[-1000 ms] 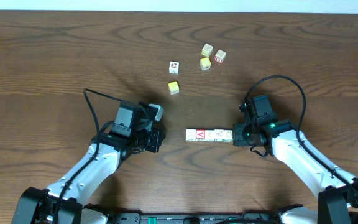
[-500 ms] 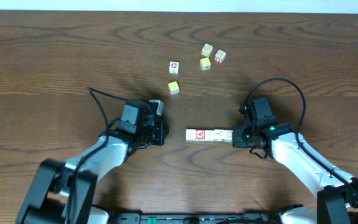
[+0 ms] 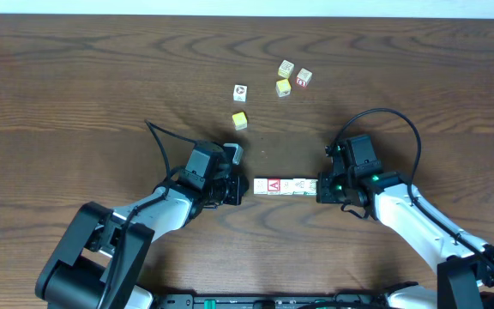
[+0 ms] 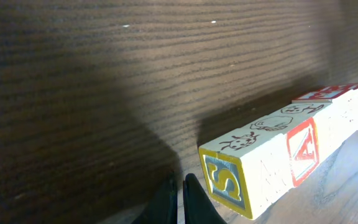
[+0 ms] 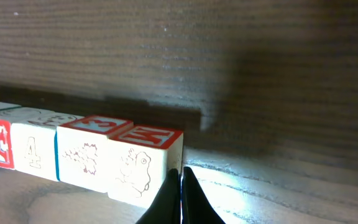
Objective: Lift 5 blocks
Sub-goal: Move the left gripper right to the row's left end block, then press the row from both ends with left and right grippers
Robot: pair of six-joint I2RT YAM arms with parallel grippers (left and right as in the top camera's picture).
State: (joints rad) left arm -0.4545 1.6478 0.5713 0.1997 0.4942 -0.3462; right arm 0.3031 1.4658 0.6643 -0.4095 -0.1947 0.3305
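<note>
Several picture blocks (image 3: 286, 185) lie end to end in a straight row on the wooden table. In the left wrist view the row (image 4: 272, 155) shows a yellow-and-blue "S" end face and a red "A" side. My left gripper (image 3: 244, 190) (image 4: 180, 198) is shut with nothing in it, its tips just beside the row's left end. My right gripper (image 3: 320, 189) (image 5: 181, 190) is also shut on nothing. Its tips rest against the corner of the right end block (image 5: 143, 163), which has a red-trimmed top.
Loose cubes lie farther back: a white one (image 3: 240, 91), a yellow one (image 3: 240, 120), and a cluster of a cream cube (image 3: 286, 69), a yellow cube (image 3: 282, 87) and a red-marked cube (image 3: 304, 78). Cables loop behind both arms.
My left gripper has edged right, from a little left of the row to its left end. The right gripper has edged slightly left against the right end. The row has shifted slightly left.
</note>
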